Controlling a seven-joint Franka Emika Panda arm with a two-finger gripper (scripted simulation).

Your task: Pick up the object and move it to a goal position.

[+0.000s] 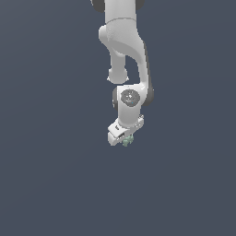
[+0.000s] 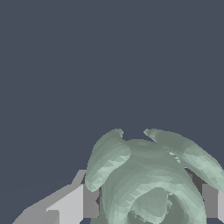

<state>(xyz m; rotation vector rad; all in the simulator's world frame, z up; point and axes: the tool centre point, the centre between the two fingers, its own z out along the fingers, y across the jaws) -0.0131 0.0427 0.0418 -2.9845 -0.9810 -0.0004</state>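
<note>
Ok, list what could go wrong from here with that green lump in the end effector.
1. The green lump is knobby and rounded, so the fingers may press on curved spots and let it twist or slip.
2. In the exterior view it sits at the very tip of the end effector, so a quick move could shake it loose.

Exterior view: distant, faces arm front-on. Wrist view: close-up past hand. Shared: object.

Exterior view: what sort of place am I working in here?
Likely a bare simulated scene, not a real room: flat slate-grey ground with no furniture, a smooth white arm, and its gripper around a faceted mint-green object.
</note>
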